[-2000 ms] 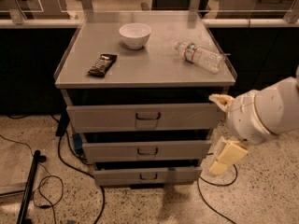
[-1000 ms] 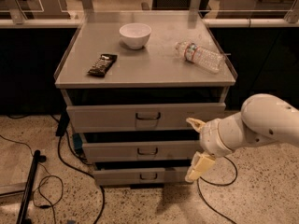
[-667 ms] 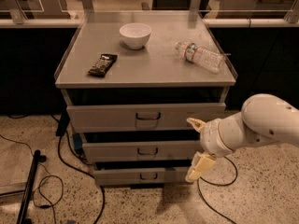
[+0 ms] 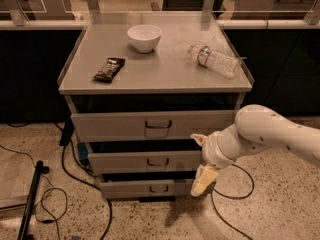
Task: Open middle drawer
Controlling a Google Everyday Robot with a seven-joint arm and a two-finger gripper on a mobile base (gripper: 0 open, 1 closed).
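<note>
Cream pincer [image 4: 198, 160] beside grey middle drawer [image 4: 122, 162]; dark, perhaps black, handle [image 4: 158, 162].

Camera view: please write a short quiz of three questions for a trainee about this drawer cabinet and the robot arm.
1. True or false: the gripper is to the right of the middle drawer handle, not on it.
2. Which thing lies nearest the right edge of the cabinet top? A. white bowl B. plastic bottle C. dark packet
3. Fill in: the cabinet has ___ drawers, one above the other.

Key
1. True. The gripper is by the drawer's right end, with its fingers apart.
2. B.
3. Three.
</note>
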